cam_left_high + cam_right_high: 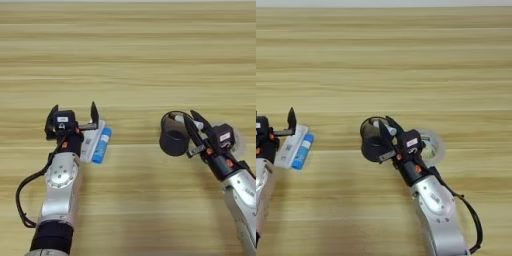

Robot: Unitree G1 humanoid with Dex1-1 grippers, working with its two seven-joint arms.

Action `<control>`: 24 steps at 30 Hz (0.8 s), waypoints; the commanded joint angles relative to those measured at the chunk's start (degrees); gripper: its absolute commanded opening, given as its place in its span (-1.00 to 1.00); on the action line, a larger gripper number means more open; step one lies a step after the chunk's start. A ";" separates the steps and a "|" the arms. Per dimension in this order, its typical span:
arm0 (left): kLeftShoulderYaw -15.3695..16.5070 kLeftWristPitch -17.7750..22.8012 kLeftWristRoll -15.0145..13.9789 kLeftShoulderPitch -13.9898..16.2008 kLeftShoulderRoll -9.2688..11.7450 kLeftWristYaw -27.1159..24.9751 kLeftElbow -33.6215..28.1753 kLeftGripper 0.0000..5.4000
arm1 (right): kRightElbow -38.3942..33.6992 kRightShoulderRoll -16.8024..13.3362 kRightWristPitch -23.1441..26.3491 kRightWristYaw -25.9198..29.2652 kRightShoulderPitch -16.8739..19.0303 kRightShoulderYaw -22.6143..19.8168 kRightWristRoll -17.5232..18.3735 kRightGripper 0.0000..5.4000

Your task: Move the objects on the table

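Tape ring (pixel 432 146) (clearer rightward) beside right pincer (pixel 387 131) — above cup; left pincer (pixel 73 116) agape.

Light-brown wooden table (pixel 128 50) with dark cup (pixel 173 141), clear tape ring (pixel 432 145), blue-and-white tube (pixel 101 145), white packet (pixel 290 145).

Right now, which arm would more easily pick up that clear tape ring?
The right. Its pincer sits at the dark cup, right beside the tape ring; the left pincer is far off by the blue tube.
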 commanded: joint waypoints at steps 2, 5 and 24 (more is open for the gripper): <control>-0.31 -0.63 0.97 -1.09 -0.37 0.84 1.05 1.00 | -4.11 -0.53 2.73 -0.10 0.80 -0.96 1.24 -0.73; -0.38 -0.77 1.06 -1.33 -0.51 1.05 1.40 1.00 | -5.88 -0.86 3.34 -0.19 1.05 -1.56 1.54 -0.73; -0.35 -1.23 0.92 -1.89 -0.33 1.03 2.37 1.00 | -3.03 -5.66 5.05 -4.28 -2.00 -15.94 1.24 -0.73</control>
